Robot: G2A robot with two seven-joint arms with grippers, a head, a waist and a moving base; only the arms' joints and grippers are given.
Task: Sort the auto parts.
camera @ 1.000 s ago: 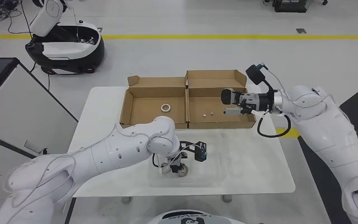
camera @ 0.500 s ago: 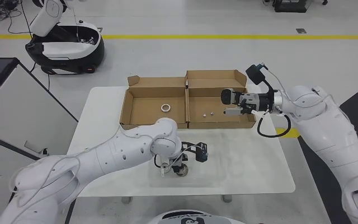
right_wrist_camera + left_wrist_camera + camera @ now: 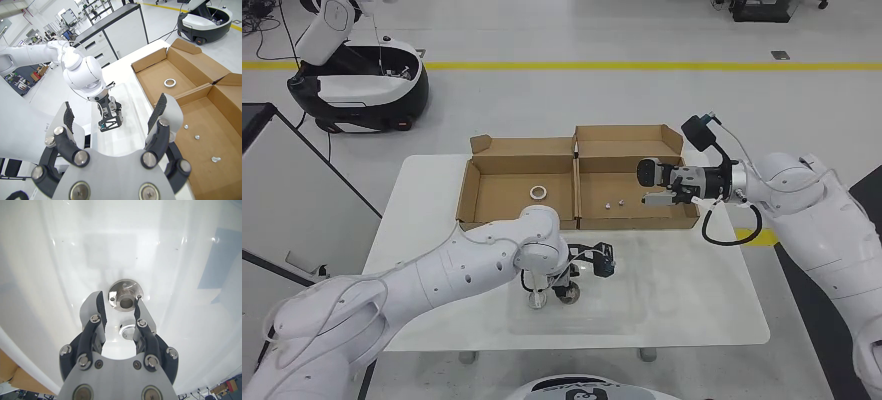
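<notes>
Steel flange (image 3: pixel 124 289) sits within the left pincer (image 3: pixel 119 295), which shifted slightly.

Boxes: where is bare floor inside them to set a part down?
Left box: bare floor on every side of the ring, widest toward its left wall. Right box: bare along the far wall; small parts lie near the front, and the right end effector hangs over its right side. Crowded: the tray, where the left end effector straddles a flange.

A small grey print (image 3: pixel 47 127), short letters with a wave sign, stands on a white cover (image 3: pixel 28 117) at the middle left of the right wrist view.
</notes>
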